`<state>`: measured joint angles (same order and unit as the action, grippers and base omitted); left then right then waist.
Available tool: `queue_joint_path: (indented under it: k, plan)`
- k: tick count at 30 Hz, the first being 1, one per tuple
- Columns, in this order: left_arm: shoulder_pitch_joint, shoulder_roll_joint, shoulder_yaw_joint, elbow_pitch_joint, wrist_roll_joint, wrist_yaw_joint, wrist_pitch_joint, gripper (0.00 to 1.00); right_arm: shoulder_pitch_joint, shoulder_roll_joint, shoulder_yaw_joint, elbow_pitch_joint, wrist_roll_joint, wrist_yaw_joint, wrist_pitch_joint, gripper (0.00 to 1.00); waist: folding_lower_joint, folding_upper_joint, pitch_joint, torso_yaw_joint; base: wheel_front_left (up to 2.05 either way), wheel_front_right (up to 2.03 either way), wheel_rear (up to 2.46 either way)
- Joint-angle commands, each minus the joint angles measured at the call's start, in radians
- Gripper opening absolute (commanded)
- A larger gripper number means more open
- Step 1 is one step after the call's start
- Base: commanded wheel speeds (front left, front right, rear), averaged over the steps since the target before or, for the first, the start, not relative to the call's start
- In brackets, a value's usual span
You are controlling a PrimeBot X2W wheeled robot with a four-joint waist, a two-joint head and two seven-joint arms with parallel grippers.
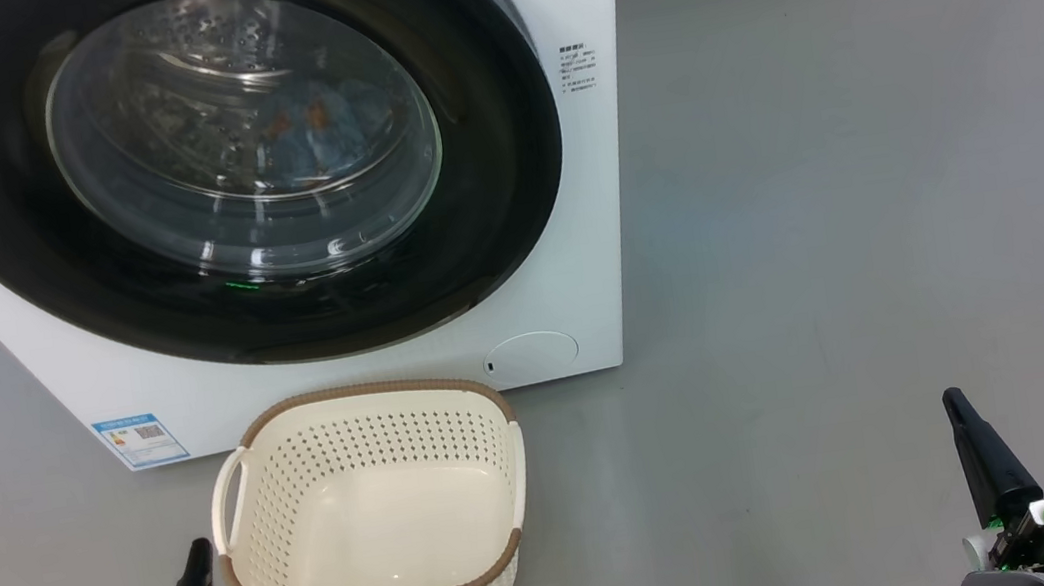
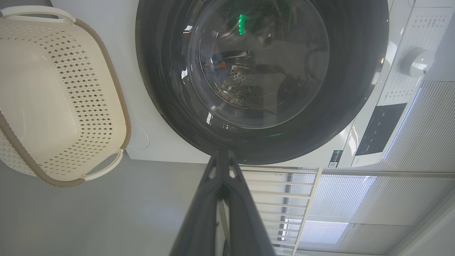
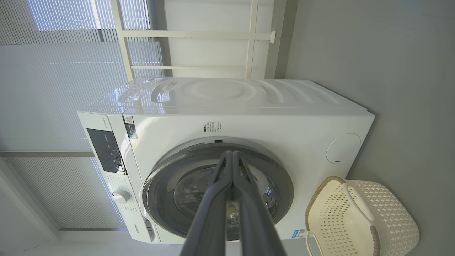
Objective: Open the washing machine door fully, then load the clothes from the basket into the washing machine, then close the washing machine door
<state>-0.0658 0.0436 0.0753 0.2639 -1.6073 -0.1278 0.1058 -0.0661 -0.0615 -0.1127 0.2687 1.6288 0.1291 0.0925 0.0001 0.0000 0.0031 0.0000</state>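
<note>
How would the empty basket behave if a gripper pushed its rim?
The basket is empty, perforated plastic, so probably light; it would likely slide on the smooth floor. It is wide and low, so tipping seems unlikely. Its thin walls may flex slightly.

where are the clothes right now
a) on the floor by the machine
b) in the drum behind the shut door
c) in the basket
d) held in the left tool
B: the blue clothes show through the glass of the shut door, and the basket holds nothing.
</note>
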Motion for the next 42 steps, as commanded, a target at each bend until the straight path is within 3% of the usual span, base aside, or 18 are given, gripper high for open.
queue_joint_path:
  k: [1, 42]
  plan:
    - [-0.042, 0.010, 0.035, -0.019, -0.004, -0.003, 0.005, 0.00, -0.040, -0.002, 0.017, -0.025, -0.005, 0.002, 0.006, 0.00, 0.0000, 0.0000, 0.000, 0.000, 0.00, 0.00, 0.00]
    - [-0.042, 0.008, 0.037, -0.019, -0.002, -0.003, 0.006, 0.00, -0.041, 0.004, 0.009, -0.024, -0.012, 0.002, 0.013, 0.00, -0.0001, 0.0000, 0.000, 0.000, 0.00, 0.00, 0.00]
